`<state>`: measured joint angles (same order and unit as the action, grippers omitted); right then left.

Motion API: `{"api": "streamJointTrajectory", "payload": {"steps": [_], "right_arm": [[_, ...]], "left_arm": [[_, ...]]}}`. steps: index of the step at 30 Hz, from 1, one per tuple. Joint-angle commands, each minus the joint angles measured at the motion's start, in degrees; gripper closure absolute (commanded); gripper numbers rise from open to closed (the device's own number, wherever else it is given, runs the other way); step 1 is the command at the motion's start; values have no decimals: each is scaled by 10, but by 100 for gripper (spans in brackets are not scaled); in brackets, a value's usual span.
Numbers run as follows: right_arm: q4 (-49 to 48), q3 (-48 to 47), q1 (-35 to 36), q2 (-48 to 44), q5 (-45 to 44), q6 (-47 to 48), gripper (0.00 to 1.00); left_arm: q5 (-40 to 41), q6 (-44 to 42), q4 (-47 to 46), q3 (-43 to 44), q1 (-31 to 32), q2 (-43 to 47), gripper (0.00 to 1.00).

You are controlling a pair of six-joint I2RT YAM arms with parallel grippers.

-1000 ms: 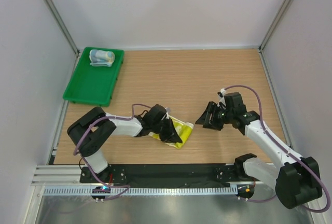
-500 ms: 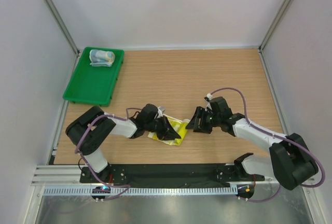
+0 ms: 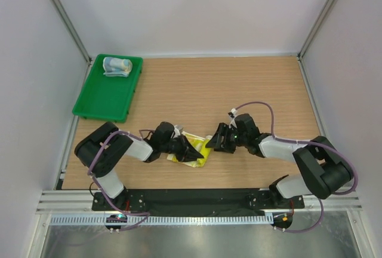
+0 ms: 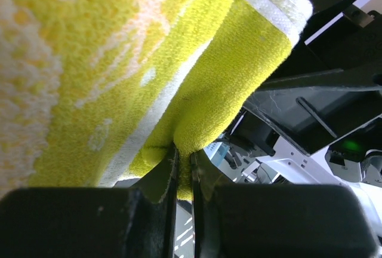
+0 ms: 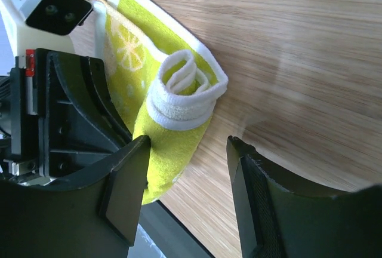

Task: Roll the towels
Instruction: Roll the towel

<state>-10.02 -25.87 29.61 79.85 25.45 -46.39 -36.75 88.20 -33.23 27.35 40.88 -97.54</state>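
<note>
A yellow-green towel [image 3: 197, 149] with white trim lies partly rolled near the table's front middle. My left gripper [image 3: 188, 150] is shut on a fold of this towel [image 4: 119, 61], which is pinched between its fingertips [image 4: 184, 157]. My right gripper [image 3: 210, 141] stands open just right of the towel. In the right wrist view the rolled end [image 5: 182, 94] lies ahead of the open right gripper [image 5: 188, 144], and one finger [image 5: 128, 174] is against the towel's edge. A light blue towel [image 3: 117, 66] sits rolled in the green tray.
The green tray [image 3: 101, 104] stands at the back left, by the left wall. White walls and metal posts close in the table on three sides. The left arm's wrist and camera housing [image 5: 48, 7] is close beside the right gripper.
My right arm has swung left across the table to the towel's right end, with its jaws a little wider. The left gripper has drawn slightly left, still holding the towel.
</note>
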Motion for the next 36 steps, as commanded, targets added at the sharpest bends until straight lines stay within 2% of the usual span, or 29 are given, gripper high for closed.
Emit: {"api": "streamJointTrajectory", "payload": {"steps": [1, 7, 9, 15, 17, 18, 20, 26, 30, 33, 34, 36], "right_arm": [[-62, 1, 12, 7, 0, -12, 39], [-92, -1, 36, 26, -11, -19, 40], [-108, -2, 48, 43, -16, -25, 46], [-134, -10, 65, 80, -25, -34, 78], [-114, -20, 68, 79, -30, -32, 83], [-101, -25, 67, 73, -34, -23, 85], [-44, -49, 69, 67, -51, -12, 87], [98, -124, 83, 58, -93, 45, 90], [184, -169, 99, 72, -126, 75, 90], [235, -204, 119, 83, -151, 89, 90], [245, -220, 123, 85, -157, 90, 90], [272, -243, 139, 90, -172, 93, 90]], "left_arm": [[-14, 19, -25, -13, -12, 6, 100], [-16, 36, -66, -35, -23, -2, 100], [-17, 36, -70, -36, -25, -3, 100], [-17, 26, -69, -34, -26, 0, 100], [-21, 13, -52, -29, -26, 2, 94], [-18, -6, -33, -24, -26, 7, 85], [1, -58, 62, -13, -26, 29, 76], [91, -191, 310, 52, -23, 109, 57], [148, -245, 427, 78, -8, 147, 52], [253, -291, 506, 134, 23, 168, 52], [305, -303, 549, 149, 55, 172, 51], [353, -324, 577, 190, 83, 174, 50]]}}
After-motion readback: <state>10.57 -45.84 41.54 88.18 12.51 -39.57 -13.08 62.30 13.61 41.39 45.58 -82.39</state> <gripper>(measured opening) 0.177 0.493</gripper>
